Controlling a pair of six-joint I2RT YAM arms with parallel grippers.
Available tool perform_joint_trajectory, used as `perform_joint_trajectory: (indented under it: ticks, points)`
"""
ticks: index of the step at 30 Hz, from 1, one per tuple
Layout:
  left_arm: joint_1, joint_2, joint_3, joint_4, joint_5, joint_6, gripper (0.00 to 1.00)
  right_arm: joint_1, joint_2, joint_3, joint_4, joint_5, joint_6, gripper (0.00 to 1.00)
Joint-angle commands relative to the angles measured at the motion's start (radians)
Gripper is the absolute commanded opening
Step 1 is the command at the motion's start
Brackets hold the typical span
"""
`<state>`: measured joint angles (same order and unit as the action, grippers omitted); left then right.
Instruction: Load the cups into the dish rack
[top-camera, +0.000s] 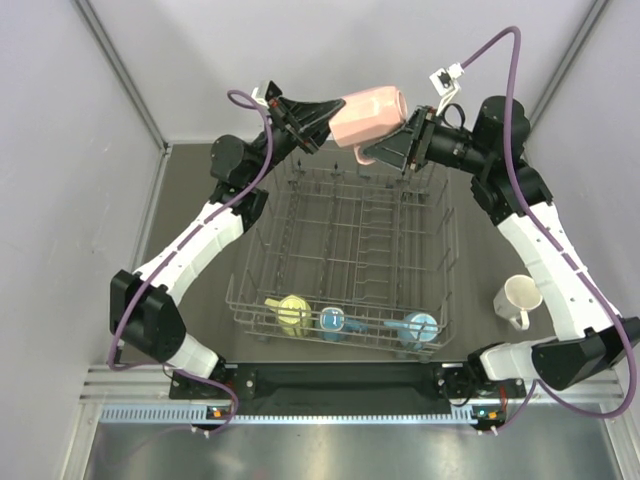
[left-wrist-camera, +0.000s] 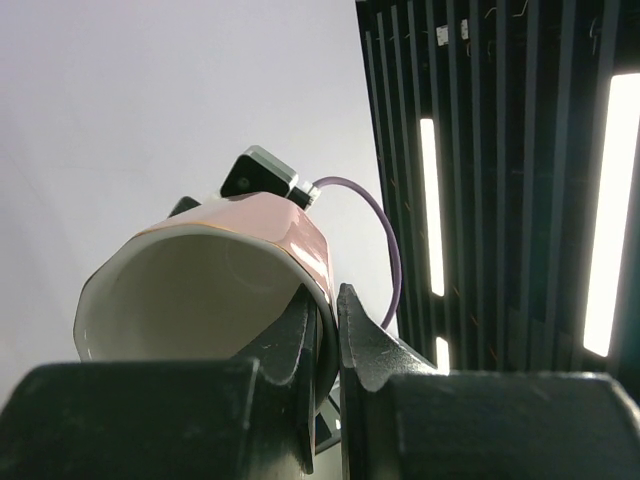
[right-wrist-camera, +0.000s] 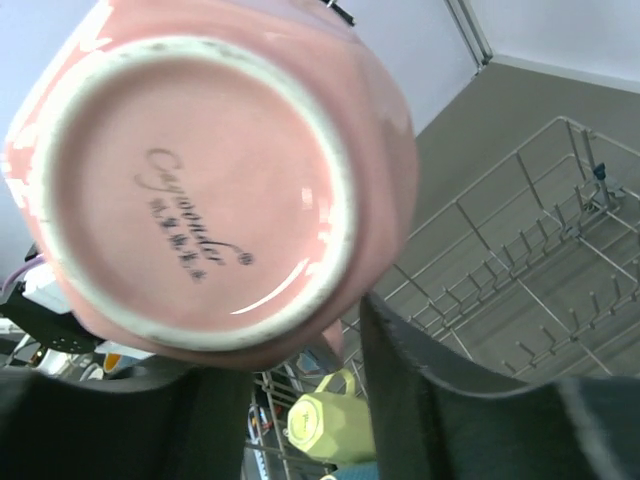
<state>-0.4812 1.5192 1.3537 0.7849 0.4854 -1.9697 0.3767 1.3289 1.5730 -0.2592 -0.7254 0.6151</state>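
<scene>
1. The pink mug (top-camera: 368, 113) hangs on its side above the far end of the dish rack (top-camera: 350, 240), between both arms. My left gripper (top-camera: 325, 115) pinches its rim wall.
2. The right gripper (top-camera: 385, 150), at the handle, has not closed yet. I would confirm that grip before loosening either one.
3. Then I would lower it mouth-down over free tines, away from the yellow mug (top-camera: 292, 313) in the near row.

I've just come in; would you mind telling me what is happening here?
A pink mug hangs over the far end of the dish rack between both arms. The left tool pinches its rim; the right tool is at its handle, not closed yet. The yellow mug, blue mug and light blue mug sit in the rack's near row; the white mug stands on the table, outside.
</scene>
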Motion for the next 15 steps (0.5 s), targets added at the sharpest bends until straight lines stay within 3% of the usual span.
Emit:
perform_joint_trajectory:
  ticks: [1,3,9,15]
  points:
    - [-0.008,-0.016,0.021,0.119,-0.011,-0.092,0.00,-0.004,0.007,0.053,0.078,0.004,0.015,0.41]
    - [-0.010,-0.014,0.024,0.117,-0.008,-0.093,0.00,-0.004,0.009,0.053,0.078,0.009,0.017,0.37]
    - [-0.016,-0.007,0.032,0.102,0.001,-0.100,0.00,-0.002,0.018,0.047,0.092,0.020,0.043,0.00]
    - [-0.016,0.007,0.038,0.091,0.024,-0.101,0.01,-0.001,0.010,0.051,0.094,0.098,0.046,0.00]
